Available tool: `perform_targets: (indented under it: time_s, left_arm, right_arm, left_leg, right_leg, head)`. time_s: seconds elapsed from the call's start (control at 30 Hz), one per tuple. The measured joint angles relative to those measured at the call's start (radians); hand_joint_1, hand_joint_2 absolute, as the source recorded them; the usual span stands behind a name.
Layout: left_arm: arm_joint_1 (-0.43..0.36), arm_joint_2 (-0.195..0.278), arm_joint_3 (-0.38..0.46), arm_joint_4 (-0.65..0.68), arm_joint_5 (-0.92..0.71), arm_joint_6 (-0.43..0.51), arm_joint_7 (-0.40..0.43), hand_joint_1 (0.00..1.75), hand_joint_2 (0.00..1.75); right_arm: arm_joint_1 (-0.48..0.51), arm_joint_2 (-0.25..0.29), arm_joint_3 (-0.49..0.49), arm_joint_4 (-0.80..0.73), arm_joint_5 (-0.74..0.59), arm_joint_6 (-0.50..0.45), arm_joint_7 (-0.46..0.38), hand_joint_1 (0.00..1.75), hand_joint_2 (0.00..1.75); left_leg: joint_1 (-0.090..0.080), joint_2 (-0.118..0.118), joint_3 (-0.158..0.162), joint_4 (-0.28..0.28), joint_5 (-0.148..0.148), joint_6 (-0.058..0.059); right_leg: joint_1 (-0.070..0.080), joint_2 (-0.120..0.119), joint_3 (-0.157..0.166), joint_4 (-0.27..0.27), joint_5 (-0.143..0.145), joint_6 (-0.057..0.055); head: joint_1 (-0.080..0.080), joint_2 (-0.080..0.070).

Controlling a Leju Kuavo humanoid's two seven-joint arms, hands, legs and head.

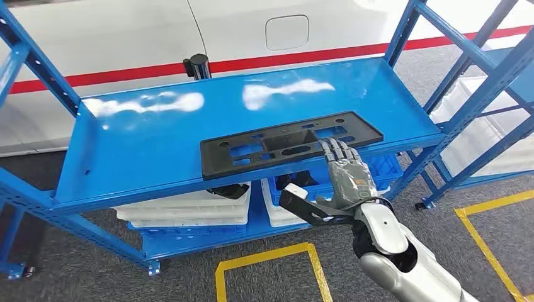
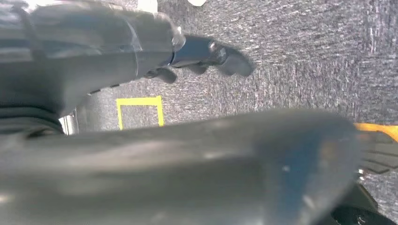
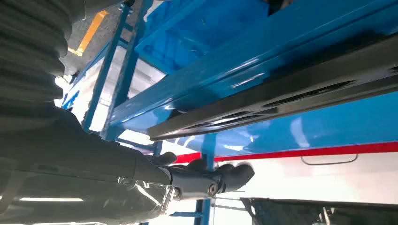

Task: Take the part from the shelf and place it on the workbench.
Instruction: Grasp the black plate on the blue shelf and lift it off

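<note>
Count: one black part (image 1: pixel 289 143), a long flat plate with slots and cut-outs, lying lengthwise on the top board of one blue shelf (image 1: pixel 151 151), close to its front edge and toward the right end. Under that board, a stack of white trays (image 1: pixel 182 212) on the left and a blue crate (image 1: pixel 378 168) on the right. A second blue rack (image 1: pixel 478 69) stands to the right, with a pale bin (image 1: pixel 485 138) inside it. Behind the shelf, a white wall or body panel with one red stripe (image 1: pixel 252 61). Yellow tape lines (image 1: pixel 271 257) mark the grey carpet.

Right hand (image 1: pixel 345 173): arm reaches up from lower right, palm down, fingers (image 1: pixel 335 150) extended and resting over the near right edge of the part. The thumb (image 1: pixel 302 204) sticks out to the left below the shelf edge, apart from the fingers. Not clamped: nothing is gripped. The right wrist view looks along the top of the shelf and its front lip, with the part's (image 3: pixel 281 101) edge overhanging it.

Left hand (image 2: pixel 202 54): in its wrist view, over grey carpet, dark fingers extended with nothing between them.
</note>
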Motion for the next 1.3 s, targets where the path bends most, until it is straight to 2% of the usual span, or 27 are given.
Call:
perform_targets:
  time_s: [0.1,0.17,0.2,0.27,0.3,0.33,0.37,0.4,0.43,0.47,0.5,0.63,0.77,0.97,1.3]
  left_arm:
    - [0.000,0.000,0.000,0.000,-0.003,-0.002,0.000,0.00,0.00]
    - [0.001,0.000,0.000,0.001,-0.006,-0.005,-0.001,0.00,0.00]
    - [0.000,0.000,0.000,0.001,-0.006,-0.005,-0.001,0.00,0.00]
    - [0.000,0.000,0.000,0.001,-0.007,-0.006,-0.001,0.00,0.00]
    - [0.000,0.000,0.000,0.001,-0.007,-0.006,-0.001,0.00,0.00]
    - [0.001,0.000,0.000,0.001,-0.006,-0.007,-0.002,0.00,0.00]
    - [0.001,0.000,0.000,0.002,-0.006,-0.008,-0.003,0.00,0.00]
    - [0.001,-0.001,0.000,0.002,-0.005,-0.008,-0.005,0.00,0.00]
    - [0.000,-0.001,0.000,0.002,-0.003,-0.009,-0.007,0.00,0.00]
    - [-0.001,-0.001,0.000,0.002,-0.002,-0.010,-0.009,0.00,0.00]
    - [-0.002,-0.002,0.000,0.002,-0.001,-0.011,-0.011,0.00,0.00]
    - [-0.004,-0.002,0.000,0.002,0.001,-0.012,-0.012,0.00,0.00]
    - [-0.004,-0.003,0.000,0.002,0.002,-0.014,-0.013,0.00,0.00]
    - [-0.004,-0.003,0.000,0.002,0.006,-0.019,-0.013,0.00,0.00]
    - [-0.004,-0.003,0.000,0.002,0.014,-0.019,0.000,0.00,0.00]
  right_arm:
    - [-0.011,0.000,0.009,0.005,-0.011,0.001,0.000,0.00,1.75]
    - [-0.026,-0.001,0.019,0.009,-0.023,0.003,-0.001,0.00,1.75]
    - [-0.031,-0.002,0.024,0.012,-0.028,0.004,-0.002,0.00,1.75]
    - [-0.037,-0.003,0.036,0.018,-0.038,0.006,-0.004,0.00,1.75]
    - [-0.038,-0.003,0.043,0.022,-0.042,0.010,-0.007,0.00,1.75]
    - [-0.039,-0.003,0.050,0.025,-0.045,0.014,-0.011,0.00,1.75]
    - [-0.042,-0.003,0.058,0.028,-0.047,0.020,-0.017,0.00,1.75]
    - [-0.045,-0.003,0.064,0.029,-0.048,0.025,-0.022,0.00,1.75]
    - [-0.049,-0.002,0.071,0.030,-0.048,0.031,-0.026,0.00,1.75]
    - [-0.053,-0.003,0.077,0.030,-0.047,0.035,-0.028,0.00,1.75]
    - [-0.056,-0.003,0.083,0.031,-0.047,0.037,-0.029,0.00,1.75]
    - [-0.063,-0.002,0.104,0.030,-0.047,0.040,-0.029,0.00,1.75]
    - [-0.071,-0.002,0.123,0.031,-0.045,0.046,-0.030,0.00,1.75]
    - [-0.104,-0.002,0.161,0.031,-0.039,0.089,-0.047,0.00,1.75]
    - [-0.166,0.002,0.237,0.036,-0.046,0.122,-0.080,0.00,1.75]
  left_leg:
    - [0.003,-0.001,0.006,-0.006,-0.004,0.009]
    - [0.009,0.000,0.020,-0.015,-0.010,0.018]
    - [0.010,0.000,0.028,-0.018,-0.013,0.022]
    - [0.010,0.002,0.040,-0.018,-0.024,0.025]
    - [0.010,0.002,0.047,-0.018,-0.030,0.025]
    - [0.010,0.002,0.055,-0.018,-0.036,0.024]
    - [0.010,0.002,0.065,-0.018,-0.044,0.022]
    - [0.010,0.002,0.077,-0.018,-0.052,0.020]
    - [0.009,0.002,0.087,-0.019,-0.059,0.016]
    - [0.008,0.002,0.094,-0.019,-0.066,0.012]
    - [0.007,0.003,0.095,-0.019,-0.070,0.008]
    - [0.004,0.007,0.093,-0.019,-0.076,0.013]
    - [0.005,0.004,0.096,-0.028,-0.075,0.010]
    - [0.006,0.002,0.096,-0.031,-0.073,0.000]
    - [0.004,-0.001,0.096,-0.031,-0.073,0.000]
  right_leg:
    - [-0.001,-0.002,0.008,-0.007,-0.005,0.010]
    - [-0.002,-0.002,-0.009,0.038,-0.030,0.022]
    - [-0.003,-0.002,-0.038,0.094,-0.053,0.027]
    - [-0.007,-0.002,-0.125,0.234,-0.097,0.034]
    - [-0.007,-0.002,-0.161,0.278,-0.099,0.035]
    - [-0.008,-0.002,-0.181,0.286,-0.079,0.035]
    - [-0.008,-0.002,-0.180,0.253,-0.037,0.033]
    - [-0.008,-0.001,-0.164,0.189,0.019,0.029]
    - [-0.006,0.000,-0.143,0.126,0.062,0.024]
    - [-0.004,0.002,-0.122,0.071,0.090,0.017]
    - [-0.002,0.002,-0.109,0.036,0.100,0.011]
    - [-0.001,0.003,-0.102,0.013,0.091,0.015]
    - [0.001,0.001,-0.102,0.013,0.087,0.009]
    - [0.002,0.000,-0.102,0.014,0.085,0.005]
    - [-0.001,-0.002,-0.100,0.010,0.088,0.004]
  head:
    - [0.002,0.000]
    - [0.009,0.000]
    - [0.013,0.000]
    - [0.021,0.000]
    - [0.024,0.000]
    - [0.027,0.000]
    - [0.031,0.000]
    - [0.035,0.000]
    - [0.039,0.000]
    - [0.041,0.000]
    - [0.043,0.000]
    - [0.039,0.000]
    - [0.033,0.000]
    - [0.030,0.000]
    - [0.032,0.000]
